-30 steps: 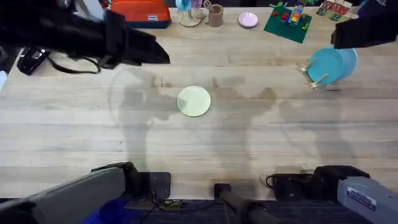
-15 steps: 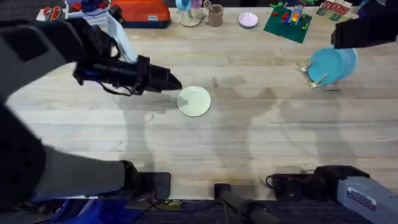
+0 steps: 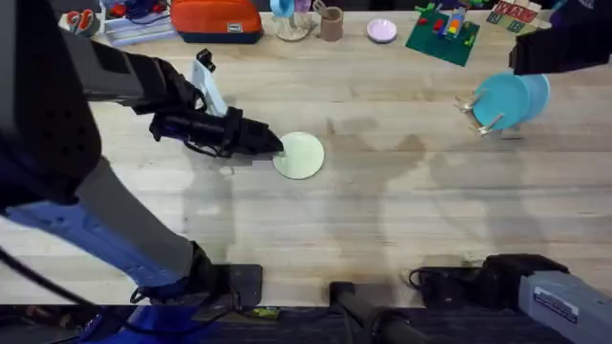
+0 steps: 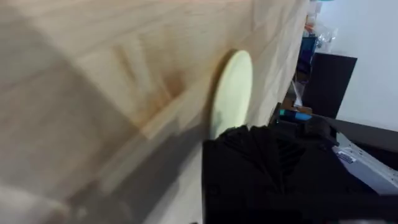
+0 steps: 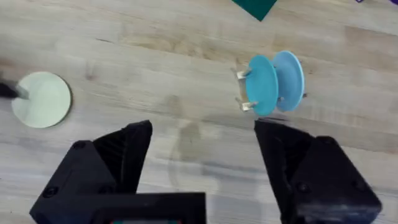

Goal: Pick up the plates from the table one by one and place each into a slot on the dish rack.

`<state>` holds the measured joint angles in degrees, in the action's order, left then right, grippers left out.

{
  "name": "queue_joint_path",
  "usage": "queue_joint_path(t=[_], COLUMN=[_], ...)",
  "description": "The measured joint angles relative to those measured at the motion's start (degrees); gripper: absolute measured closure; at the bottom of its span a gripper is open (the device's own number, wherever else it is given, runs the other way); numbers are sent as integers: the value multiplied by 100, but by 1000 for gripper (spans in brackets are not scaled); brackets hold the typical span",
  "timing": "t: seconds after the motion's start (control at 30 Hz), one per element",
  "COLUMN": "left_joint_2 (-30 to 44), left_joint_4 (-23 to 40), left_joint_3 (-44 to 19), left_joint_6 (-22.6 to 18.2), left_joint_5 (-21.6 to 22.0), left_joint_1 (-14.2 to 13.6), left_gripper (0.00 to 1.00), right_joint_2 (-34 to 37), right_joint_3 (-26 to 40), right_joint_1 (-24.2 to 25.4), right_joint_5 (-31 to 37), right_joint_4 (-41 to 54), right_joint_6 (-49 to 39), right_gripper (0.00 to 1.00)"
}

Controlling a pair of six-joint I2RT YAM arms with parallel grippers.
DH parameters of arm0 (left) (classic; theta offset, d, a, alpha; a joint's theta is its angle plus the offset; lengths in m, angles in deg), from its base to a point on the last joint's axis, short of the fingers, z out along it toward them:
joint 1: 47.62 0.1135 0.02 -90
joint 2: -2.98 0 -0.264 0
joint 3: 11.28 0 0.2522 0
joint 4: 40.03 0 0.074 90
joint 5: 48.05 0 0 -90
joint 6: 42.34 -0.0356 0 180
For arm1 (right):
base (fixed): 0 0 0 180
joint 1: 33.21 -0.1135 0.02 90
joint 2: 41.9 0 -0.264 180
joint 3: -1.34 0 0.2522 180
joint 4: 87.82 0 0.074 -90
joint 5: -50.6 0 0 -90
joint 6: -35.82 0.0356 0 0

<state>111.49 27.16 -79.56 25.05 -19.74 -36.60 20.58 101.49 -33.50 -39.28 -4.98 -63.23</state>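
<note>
A pale cream-yellow plate [image 3: 299, 155] lies flat near the middle of the table [image 3: 382, 220]. My left gripper [image 3: 271, 145] is low over the wood, its tip at the plate's left edge; whether it touches is unclear. The left wrist view has the same plate [image 4: 233, 93] just ahead. At the right stands the dish rack [image 3: 483, 117], holding a teal plate [image 3: 502, 100] and a light blue plate [image 3: 535, 91] upright. My right gripper [image 5: 202, 155] hovers high, open and empty, just beyond the rack [image 5: 245, 93].
Along the far edge sit an orange case [image 3: 215, 17], a brown cup [image 3: 331, 23], a small pinkish dish [image 3: 382, 31] and a green baseplate with bricks [image 3: 442, 33]. The arms' bases fill the near edge. Bare wood lies between plate and rack.
My left arm has swung down and rightwards from the far left until its tip reached the cream plate's left edge. The plate, the rack and the right arm have stayed put.
</note>
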Motion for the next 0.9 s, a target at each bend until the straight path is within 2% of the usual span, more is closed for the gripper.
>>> queue_joint_path(t=[0.17, 0.4, 0.9], left_joint_2=[329, 329, 329], left_joint_4=[-121, -207, -229], left_joint_3=[0, 0, 0], left_joint_6=[-95, -56, -16], left_joint_5=[73, 214, 232], left_joint_1=[0, 0, 0], left_gripper=[960, 960, 961], right_joint_2=[0, 0, 0], right_joint_3=[0, 2, 2], right_joint_1=[0, 0, 0], right_joint_5=[0, 0, 0], right_joint_4=[0, 0, 0], right_joint_6=[0, 0, 0], right_gripper=[8, 8, 7])
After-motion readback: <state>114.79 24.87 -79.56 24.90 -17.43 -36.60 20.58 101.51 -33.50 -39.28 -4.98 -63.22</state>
